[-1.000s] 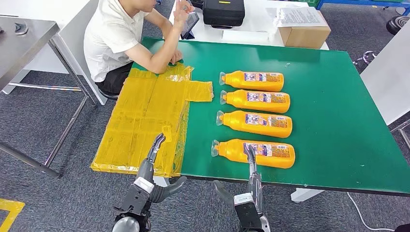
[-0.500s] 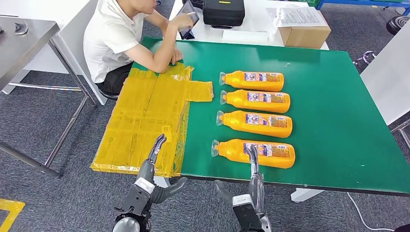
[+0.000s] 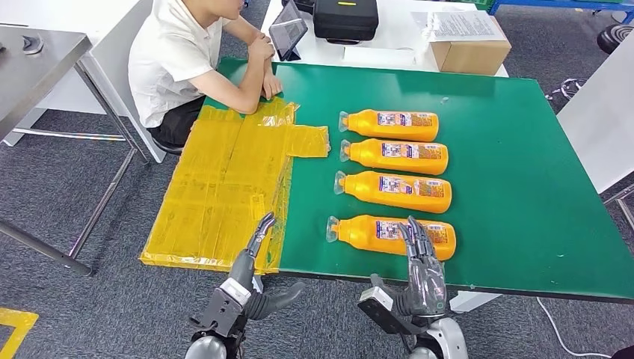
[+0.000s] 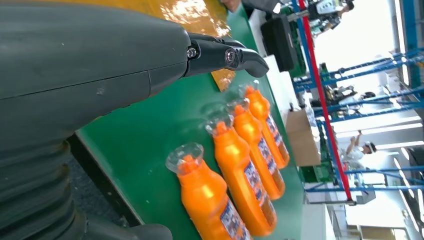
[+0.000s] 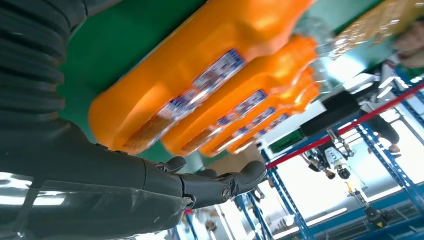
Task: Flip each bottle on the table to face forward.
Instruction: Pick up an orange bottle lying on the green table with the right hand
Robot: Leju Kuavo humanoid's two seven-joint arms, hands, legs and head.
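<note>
Several orange bottles lie on their sides in a row on the green table, clear caps to the left, printed labels up. The nearest bottle lies close to the table's front edge. My right hand is open, fingers stretched out over that bottle's base end, holding nothing. My left hand is open too. It reaches over the front edge left of the bottles, by the yellow sheet, and is apart from the nearest bottle's cap.
The yellow plastic sheet covers the table's left part. A person sits at the far left corner with an arm on the table. A tablet, a black case and a cardboard box stand behind on a white table.
My right hand has turned and moved right, its fingers now spread over the nearest bottle's base end. My left hand has shifted slightly right. The person has lowered their raised hand.
</note>
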